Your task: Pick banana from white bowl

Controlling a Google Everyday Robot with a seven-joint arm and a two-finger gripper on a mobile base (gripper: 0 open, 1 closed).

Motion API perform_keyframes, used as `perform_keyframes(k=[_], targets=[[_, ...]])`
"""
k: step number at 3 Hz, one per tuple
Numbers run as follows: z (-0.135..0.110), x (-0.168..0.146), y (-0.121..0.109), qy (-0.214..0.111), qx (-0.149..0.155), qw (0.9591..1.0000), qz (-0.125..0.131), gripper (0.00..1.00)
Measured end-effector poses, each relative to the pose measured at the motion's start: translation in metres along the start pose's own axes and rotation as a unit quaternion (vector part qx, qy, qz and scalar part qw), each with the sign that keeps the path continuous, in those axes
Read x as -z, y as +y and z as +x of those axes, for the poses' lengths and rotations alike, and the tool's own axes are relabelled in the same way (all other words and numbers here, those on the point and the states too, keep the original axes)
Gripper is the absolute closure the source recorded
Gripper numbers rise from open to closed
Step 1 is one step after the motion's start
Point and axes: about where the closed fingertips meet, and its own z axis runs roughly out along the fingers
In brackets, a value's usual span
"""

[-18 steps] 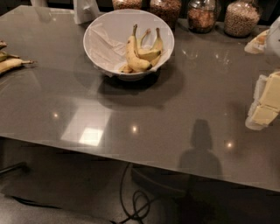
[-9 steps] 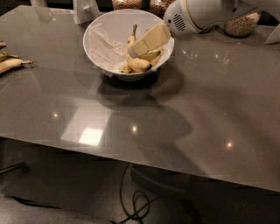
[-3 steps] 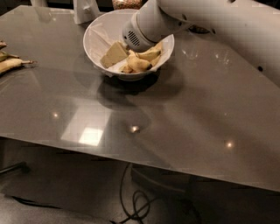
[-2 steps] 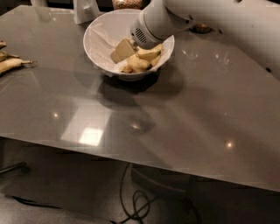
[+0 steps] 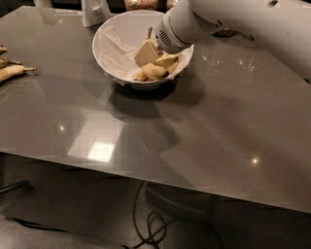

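The white bowl (image 5: 108, 57), lined with crumpled white paper, stands at the back middle of the grey table. Yellow bananas (image 5: 156, 71) lie in its right half. A thin brownish stem (image 5: 149, 33) sticks up behind them. My gripper (image 5: 146, 52) reaches into the bowl from the upper right, down among the bananas and touching or just above them. It covers much of the longest banana, so I cannot tell which banana it is against. The white arm (image 5: 233, 19) stretches off to the right.
More bananas (image 5: 11, 71) lie at the table's left edge. Glass jars (image 5: 141, 4) and a white object (image 5: 94, 10) stand along the back edge behind the bowl. The table's front edge (image 5: 146, 179) is near, with cables on the floor below.
The arm swung in from the right and lowered the gripper into the bowl. Over the last second the gripper shifted slightly right inside it. The bowl has not moved.
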Motion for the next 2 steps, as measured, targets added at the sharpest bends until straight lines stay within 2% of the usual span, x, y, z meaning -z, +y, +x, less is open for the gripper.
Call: perform_keyframes(k=[1,2], targets=[[0.0114,-0.0074,-0.0056,0.01,-0.018,0.9998,-0.004,0.44],[0.0192,-0.0147,-0.0073,0.019,-0.029,0.9993,-0.009,0.45]])
